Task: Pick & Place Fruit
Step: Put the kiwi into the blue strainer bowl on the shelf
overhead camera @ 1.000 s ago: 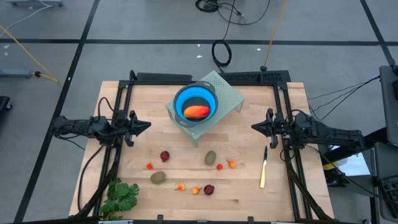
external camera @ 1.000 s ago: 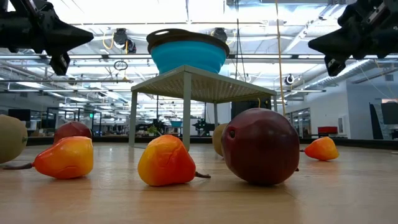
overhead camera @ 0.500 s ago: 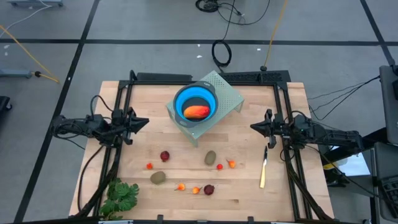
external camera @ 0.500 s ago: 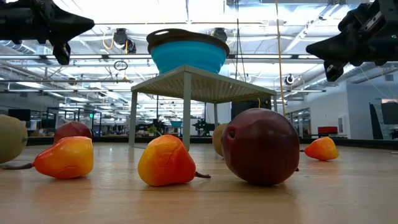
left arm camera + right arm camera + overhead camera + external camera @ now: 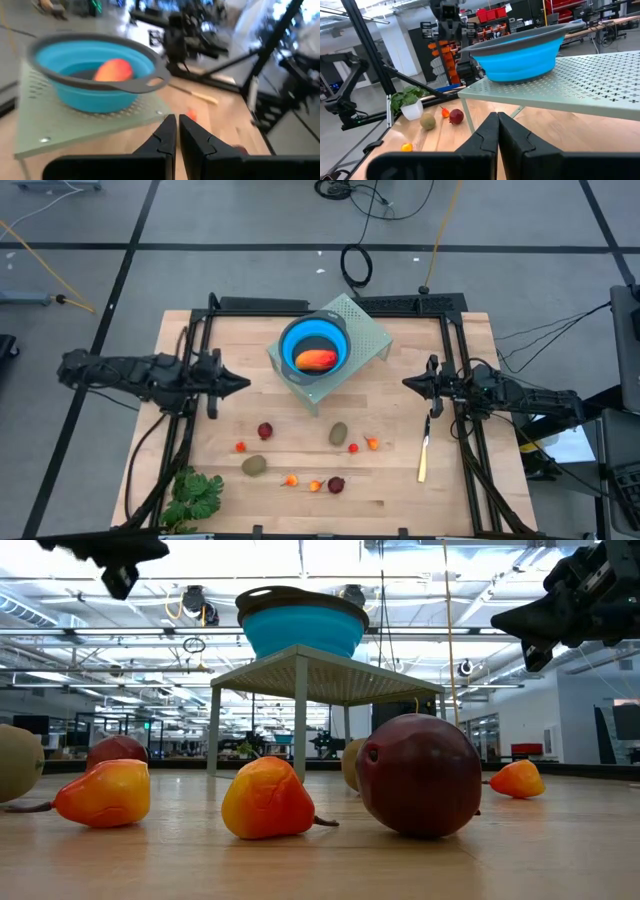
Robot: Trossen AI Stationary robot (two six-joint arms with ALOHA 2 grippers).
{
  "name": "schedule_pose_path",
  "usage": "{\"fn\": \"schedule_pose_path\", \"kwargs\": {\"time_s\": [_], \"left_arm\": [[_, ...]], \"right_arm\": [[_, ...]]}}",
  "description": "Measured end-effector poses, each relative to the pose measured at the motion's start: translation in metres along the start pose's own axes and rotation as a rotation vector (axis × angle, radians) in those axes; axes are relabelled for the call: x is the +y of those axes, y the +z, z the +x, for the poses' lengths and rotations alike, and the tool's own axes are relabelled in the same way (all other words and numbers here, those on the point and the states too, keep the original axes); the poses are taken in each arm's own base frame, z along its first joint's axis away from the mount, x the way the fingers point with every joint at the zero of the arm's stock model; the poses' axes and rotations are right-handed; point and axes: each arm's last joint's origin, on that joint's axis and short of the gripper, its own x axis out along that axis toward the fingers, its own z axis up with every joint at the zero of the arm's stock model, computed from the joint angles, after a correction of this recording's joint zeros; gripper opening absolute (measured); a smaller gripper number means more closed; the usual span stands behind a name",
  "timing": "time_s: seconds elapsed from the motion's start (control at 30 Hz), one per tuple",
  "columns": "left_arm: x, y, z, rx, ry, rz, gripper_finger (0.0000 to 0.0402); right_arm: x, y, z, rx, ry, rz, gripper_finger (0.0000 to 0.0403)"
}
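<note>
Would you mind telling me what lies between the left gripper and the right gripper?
The blue bowl on its perforated green stand, holding an orange-red fruit, sits between the left gripper and right gripper, slightly behind their line, in the high view.

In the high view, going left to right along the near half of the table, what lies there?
Green leafy bunch → tiny red fruit → brown-green oval → dark red ball → yellow-handled knife.
</note>
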Motion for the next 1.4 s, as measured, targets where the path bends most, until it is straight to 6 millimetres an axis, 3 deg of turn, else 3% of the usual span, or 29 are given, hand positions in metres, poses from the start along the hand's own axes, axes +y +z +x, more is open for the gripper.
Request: {"fn": "schedule_pose_path", "kwargs": {"time_s": [0.23,0.5,1.4], "left_arm": [[-0.015,0.021,0.019,0.183,-0.069,-0.006,0.0012],[-0.032,0.026,0.04,0.379,-0.12,-0.094,0.0004],[-0.111,-0.028,0.072,0.795,-0.071,-0.491,0.0001]], "right_arm": [[0.0,0.0,0.0,0.0,0.0,0.0,0.0],[0.0,0.0,0.0,0.001,0.0,0.0,0.0],[0.0,-0.001,0.0,0.014,-0.004,0.0,0.0]]}}
